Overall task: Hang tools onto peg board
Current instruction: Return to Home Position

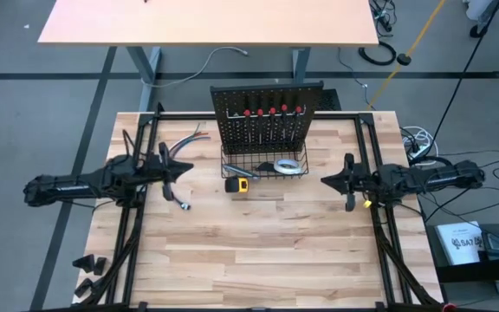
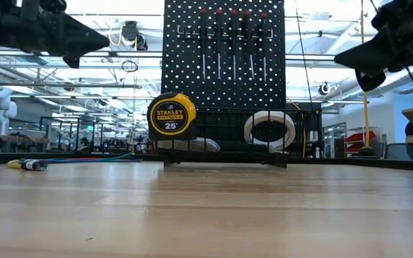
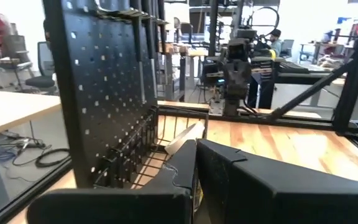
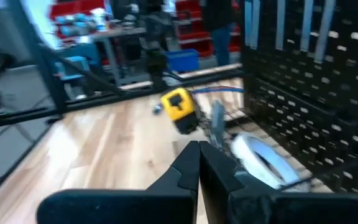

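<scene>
The black peg board stands upright at the table's far middle. Several screwdrivers with red ends hang in a row near its top. In the wire basket at its foot lie a white tape roll and a grey utility knife. A yellow-black tape measure hangs on the basket's near rim, clear of the table. My left gripper is shut and empty, left of the basket. My right gripper is shut and empty, right of it. Both point level at the basket.
A bundle of coloured cables lies on the wood under the left gripper, with a plug end. Black frame rails run along both sides of the table. A pale desk stands beyond the far edge. The near half is bare wood.
</scene>
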`<state>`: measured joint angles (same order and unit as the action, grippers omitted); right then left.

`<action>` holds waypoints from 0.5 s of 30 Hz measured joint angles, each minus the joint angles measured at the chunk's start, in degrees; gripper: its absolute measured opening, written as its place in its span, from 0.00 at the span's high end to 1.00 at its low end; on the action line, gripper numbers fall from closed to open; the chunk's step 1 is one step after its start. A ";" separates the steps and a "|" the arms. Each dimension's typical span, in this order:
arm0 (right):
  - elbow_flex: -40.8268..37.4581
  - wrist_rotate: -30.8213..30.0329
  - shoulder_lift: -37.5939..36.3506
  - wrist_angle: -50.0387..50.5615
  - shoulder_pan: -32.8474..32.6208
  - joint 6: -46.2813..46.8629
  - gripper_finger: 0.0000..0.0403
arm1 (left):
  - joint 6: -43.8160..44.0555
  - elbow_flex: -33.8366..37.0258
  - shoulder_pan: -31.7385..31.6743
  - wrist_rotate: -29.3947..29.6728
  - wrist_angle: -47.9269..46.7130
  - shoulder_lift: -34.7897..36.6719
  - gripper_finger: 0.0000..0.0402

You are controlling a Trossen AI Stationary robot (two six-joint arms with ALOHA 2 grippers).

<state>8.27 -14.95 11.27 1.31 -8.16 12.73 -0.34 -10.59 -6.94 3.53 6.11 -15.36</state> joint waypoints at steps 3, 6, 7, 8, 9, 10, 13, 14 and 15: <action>-0.09 0.35 -3.08 1.70 0.00 -0.30 1.00 | 1.26 0.00 -1.13 -0.04 -1.57 1.96 0.95; -0.09 0.35 -5.82 4.47 0.00 -1.28 1.00 | 2.04 0.00 -1.88 -0.07 -2.81 2.97 0.95; -0.09 0.35 -6.68 5.28 0.00 -1.38 1.00 | 2.58 0.00 -2.08 -0.18 -2.99 3.10 0.95; -0.09 0.30 -7.43 6.17 0.00 -1.39 1.00 | 2.91 0.07 -2.21 -0.31 -2.87 3.17 0.95; -0.09 0.28 -8.13 6.95 0.00 -1.39 1.00 | 3.02 0.28 -2.31 -0.36 -2.63 3.22 0.95; -0.09 0.32 -8.76 7.48 0.00 -1.39 1.00 | 3.04 0.62 -2.43 -0.52 -2.61 3.22 0.95; -0.09 0.32 -10.36 8.43 0.00 -1.48 1.00 | 4.08 2.93 -2.47 -0.66 -0.96 3.18 0.95; -0.09 0.31 -10.76 8.92 0.00 -1.48 1.00 | 4.48 3.93 -2.48 -0.66 0.47 3.18 0.95; -0.09 0.31 -11.03 9.32 0.00 -1.46 1.00 | 4.53 4.79 -2.49 -0.66 1.57 3.19 0.95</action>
<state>8.19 -14.64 0.24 10.63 -8.16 11.27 4.19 -5.80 -9.43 2.87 7.68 -12.16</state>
